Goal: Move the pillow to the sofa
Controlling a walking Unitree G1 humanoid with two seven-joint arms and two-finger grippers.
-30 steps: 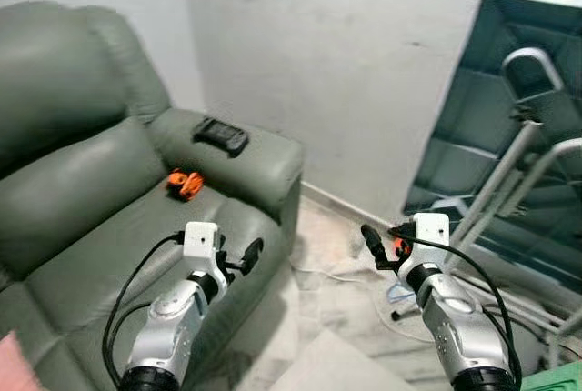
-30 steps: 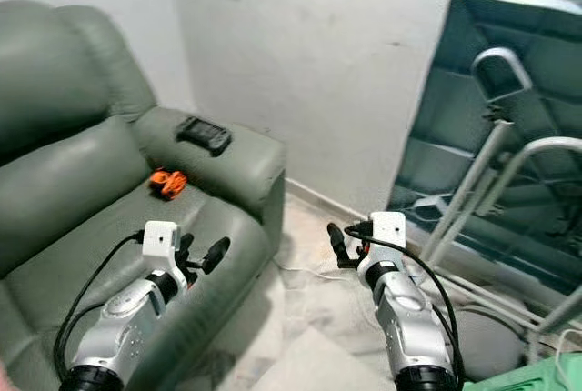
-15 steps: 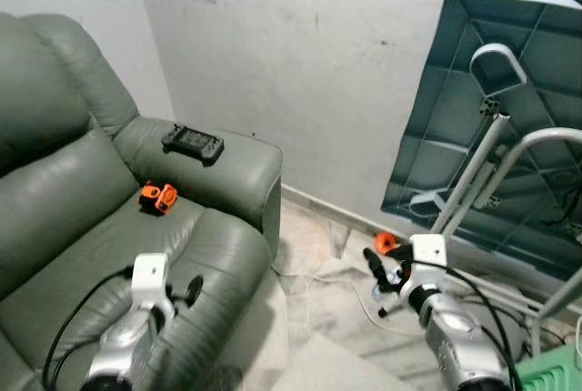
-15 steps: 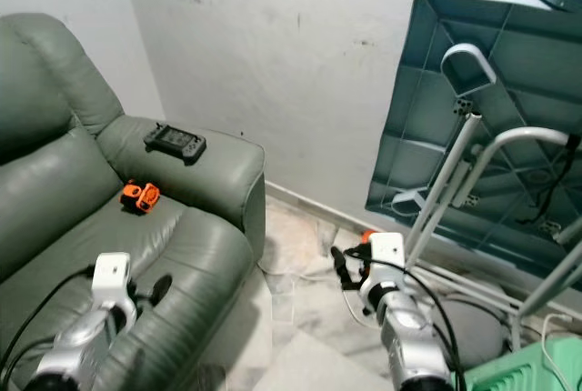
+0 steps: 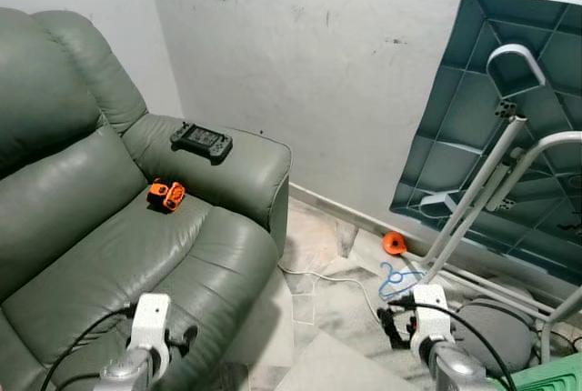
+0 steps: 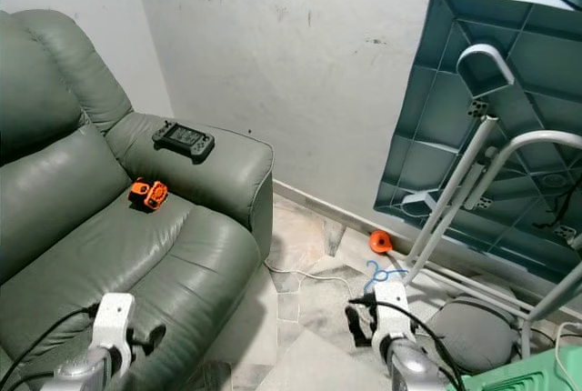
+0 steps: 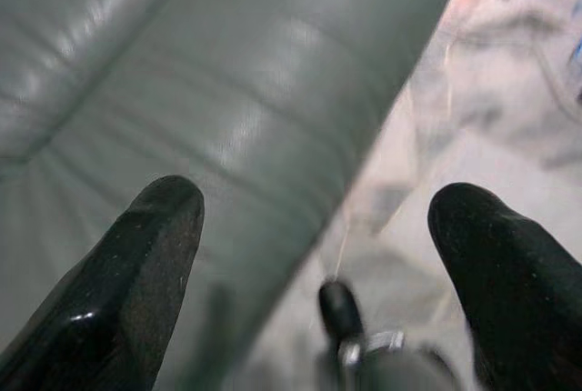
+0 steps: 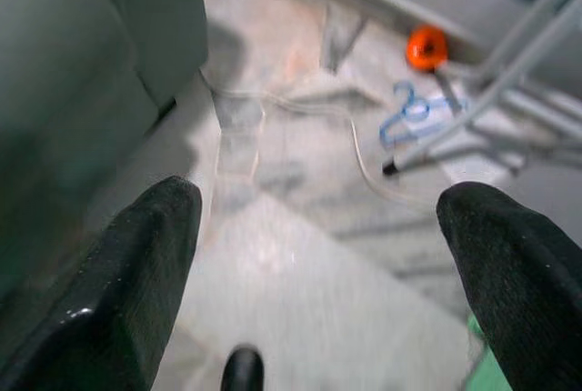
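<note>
The grey-green leather sofa (image 5: 109, 227) takes up the left of the head views, its seat and armrest facing me. My left gripper (image 5: 185, 337) hangs low at the seat's front edge, open, with nothing between its fingers (image 7: 150, 255). Over the marble floor to the right of the sofa, my right gripper (image 5: 392, 326) sits equally low and is open and empty, its fingers (image 8: 155, 264) spread wide.
A black game controller (image 5: 201, 142) lies on the armrest and a small orange object (image 5: 166, 195) on the seat. A folded teal table (image 5: 491, 118) leans on the wall at right. An orange ball (image 5: 393, 243), blue hanger (image 5: 393, 277), white cable (image 5: 327, 277) and green crate (image 5: 550, 377) are on the floor.
Both arms have dropped from mid-picture to the bottom edge. The camera has shifted, so the sofa and table sit differently in the picture.
</note>
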